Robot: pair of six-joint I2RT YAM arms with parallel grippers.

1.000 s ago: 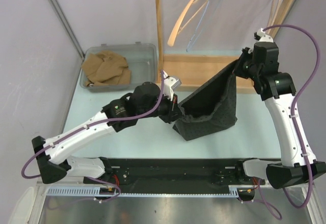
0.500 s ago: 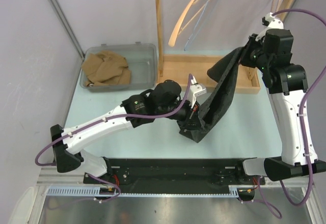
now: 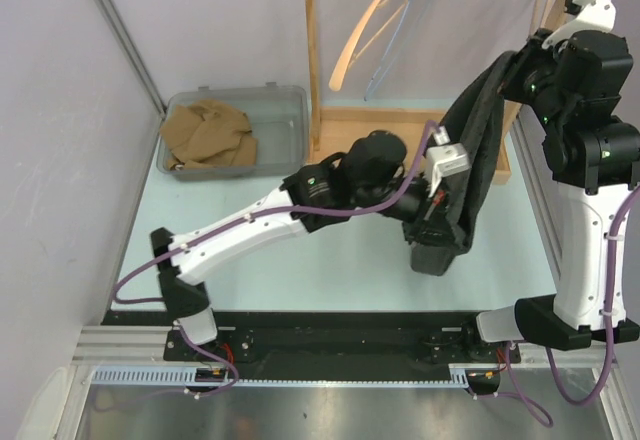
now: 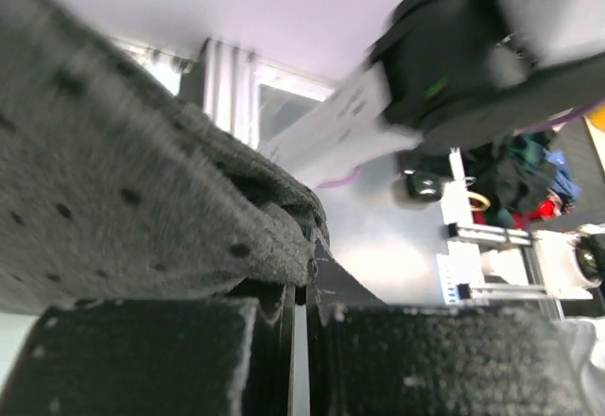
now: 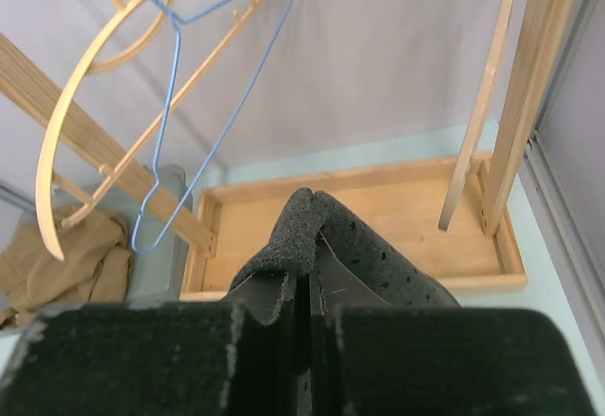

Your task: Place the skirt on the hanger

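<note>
The skirt (image 3: 472, 145), dark grey with small dots, hangs steeply between both grippers, its lower end well above the table. My left gripper (image 3: 440, 198) is shut on its lower edge (image 4: 123, 189). My right gripper (image 3: 520, 68) is shut on the upper edge, a fold of which (image 5: 312, 219) pokes out above the jaws. A wooden hanger (image 3: 352, 32) and a blue wire hanger (image 3: 402, 42) hang from the rack, up and to the left of the right gripper. In the right wrist view the wooden hanger (image 5: 83, 64) is at the upper left.
A grey bin (image 3: 285, 110) with tan cloth (image 3: 205, 135) stands at the back left. The wooden rack has a tray base (image 3: 370, 135), a left post (image 3: 312, 50) and right posts (image 5: 529, 95). Purple walls close in behind and at both sides.
Both arms have swung right and up with the skirt. It has left the table's middle and now hangs steeply by the rack's right side, closer to the hangers.
</note>
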